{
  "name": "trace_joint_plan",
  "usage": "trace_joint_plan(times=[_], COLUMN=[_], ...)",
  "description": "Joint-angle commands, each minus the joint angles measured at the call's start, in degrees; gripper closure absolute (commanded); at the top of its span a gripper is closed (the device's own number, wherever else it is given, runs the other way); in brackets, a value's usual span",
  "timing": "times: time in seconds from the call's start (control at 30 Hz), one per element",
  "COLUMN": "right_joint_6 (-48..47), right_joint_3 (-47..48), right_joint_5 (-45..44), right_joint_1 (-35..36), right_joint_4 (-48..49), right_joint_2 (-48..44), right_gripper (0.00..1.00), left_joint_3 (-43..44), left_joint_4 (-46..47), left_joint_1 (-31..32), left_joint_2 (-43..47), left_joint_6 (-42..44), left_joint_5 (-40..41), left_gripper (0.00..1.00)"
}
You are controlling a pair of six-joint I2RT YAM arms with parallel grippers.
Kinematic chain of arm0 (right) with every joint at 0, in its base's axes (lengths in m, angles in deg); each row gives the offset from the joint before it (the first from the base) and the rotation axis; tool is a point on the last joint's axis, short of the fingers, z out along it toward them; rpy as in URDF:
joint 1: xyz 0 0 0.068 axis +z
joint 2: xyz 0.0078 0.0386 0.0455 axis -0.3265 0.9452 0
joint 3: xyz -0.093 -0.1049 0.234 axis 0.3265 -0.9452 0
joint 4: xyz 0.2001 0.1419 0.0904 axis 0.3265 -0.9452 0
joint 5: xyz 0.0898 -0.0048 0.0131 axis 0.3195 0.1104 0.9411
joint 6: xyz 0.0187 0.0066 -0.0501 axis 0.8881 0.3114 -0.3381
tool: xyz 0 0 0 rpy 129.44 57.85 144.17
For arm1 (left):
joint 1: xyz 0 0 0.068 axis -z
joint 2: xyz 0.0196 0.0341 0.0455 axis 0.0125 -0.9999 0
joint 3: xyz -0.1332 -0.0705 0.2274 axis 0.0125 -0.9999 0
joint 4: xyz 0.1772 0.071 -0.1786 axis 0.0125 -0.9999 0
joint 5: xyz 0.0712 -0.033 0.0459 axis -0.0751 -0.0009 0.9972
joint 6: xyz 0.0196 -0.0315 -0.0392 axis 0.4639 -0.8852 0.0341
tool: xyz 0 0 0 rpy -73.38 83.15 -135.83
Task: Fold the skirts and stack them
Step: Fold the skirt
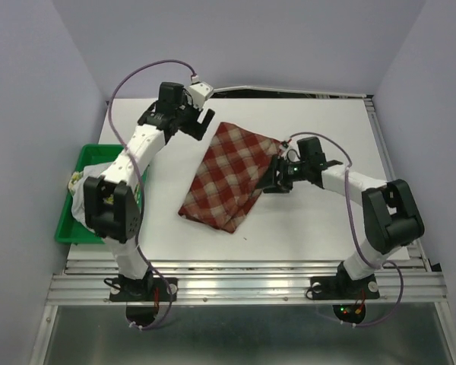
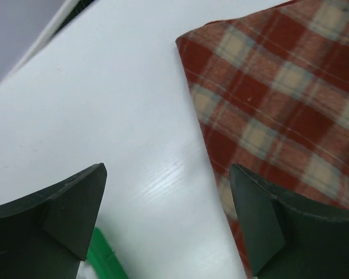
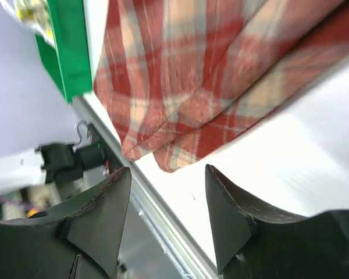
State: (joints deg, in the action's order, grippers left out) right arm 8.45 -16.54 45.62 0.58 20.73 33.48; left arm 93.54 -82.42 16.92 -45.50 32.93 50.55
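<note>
The red-and-cream plaid skirt (image 1: pixel 229 176) lies folded flat in the middle of the white table. It also shows in the left wrist view (image 2: pixel 279 99) and the right wrist view (image 3: pixel 192 75). My left gripper (image 1: pixel 203 122) is open and empty, just beyond the skirt's far left corner. My right gripper (image 1: pixel 272 182) is open and empty at the skirt's right edge. Bits of cloth, one with yellow-green print (image 1: pixel 77 180), show in the green tray under the left arm; the plain white skirt cannot be made out.
The green plastic tray (image 1: pixel 82 161) sits at the table's left edge, partly hidden by the left arm. It also shows in the right wrist view (image 3: pixel 70 46). A metal rail (image 1: pixel 243 274) runs along the near table edge.
</note>
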Motion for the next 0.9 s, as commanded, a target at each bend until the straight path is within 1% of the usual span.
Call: trace_joint_plan(times=[0.0,0.03,0.07,0.13,0.17,0.2,0.23,0.27,0.3,0.33,0.37,0.4,0.43,0.5,0.6,0.7,0.87], right_joint_6=[-8.58,-9.55,-11.83,-15.0,-17.19,-17.91,-18.61,-19.14,-20.36,-20.46,-20.72,-21.77,-21.78,-23.09,-23.1,-23.28,-24.24], right_joint_3=[4.27,4.62,7.06,11.28,16.87,19.45,21.91,24.46,28.49,30.27,32.46,35.61,37.04,39.59,44.42,48.21,52.86], right_joint_5=[-7.44,-8.24,-11.03,-14.47,-16.58,-19.91,-20.72,-21.69,-22.57,-22.75,-23.62,-24.33,-24.59,-25.91,-27.84,-27.15,-25.04], right_joint_1=[-6.87,-8.2,-10.04,-10.67,-10.67,-10.67,-10.67,-10.67,-10.67,-10.67,-10.67,-10.67,-10.67,-10.67,-10.67,-10.67,-10.67], right_joint_4=[-13.51,-13.51,-14.12,-16.57,-17.63,-18.51,-18.52,-20.0,-20.28,-20.28,-21.59,-21.86,-21.86,-21.51,-20.9,-20.98,-21.42], right_joint_2=[-5.3,-5.13,-4.52,-0.14,1.71,5.03,5.07,8.29,9.71,11.2,14.44,15.78,16.92,19.99,24.03,26.33,30.63], right_gripper=[0.41,0.41,0.41,0.44,0.45,0.46,0.46,0.46,0.46,0.46,0.46,0.47,0.47,0.47,0.47,0.47,0.45], left_joint_3=[-15.18,-17.94,-24.15,-29.46,-34.09,-35.88,-37.29,-38.44,-39.32,-39.85,-40.12,-40.29,-40.73,-41.43,-40.82,-38.99,-36.26], left_joint_4=[5.38,3.9,3.89,3.8,3.8,4.06,4.41,4.59,4.33,4.24,4.32,4.33,4.67,7.3,9.59,9.95,7.68], left_joint_1=[8.21,10.4,15.3,19.9,21.92,25.42,27.19,28.95,30.45,32.81,33.62,35.11,35.12,37.31,37.58,37.67,38.11], left_joint_2=[16.5,18.64,22.4,25.32,28.04,29.11,29.9,30.26,29.74,29.12,28.42,26.94,26.4,24.47,21.48,18.15,16.29], left_joint_6=[5.68,8.21,11.89,13.85,15.95,16.41,16.5,15.89,14.41,13.26,12.38,10.98,10.53,9.82,7.45,6.13,7.7], left_joint_5=[9.95,10.94,14.87,16.66,17.01,17.19,17.8,19.03,20.61,21.67,22.89,23.17,23.69,26.14,27.47,28.44,24.59], left_gripper=[0.01,0.02,0.02,0.02,0.01,0.02,0.02,0.02,0.02,0.02,0.02,0.01,0.02,0.02,0.02,0.02,0.02])
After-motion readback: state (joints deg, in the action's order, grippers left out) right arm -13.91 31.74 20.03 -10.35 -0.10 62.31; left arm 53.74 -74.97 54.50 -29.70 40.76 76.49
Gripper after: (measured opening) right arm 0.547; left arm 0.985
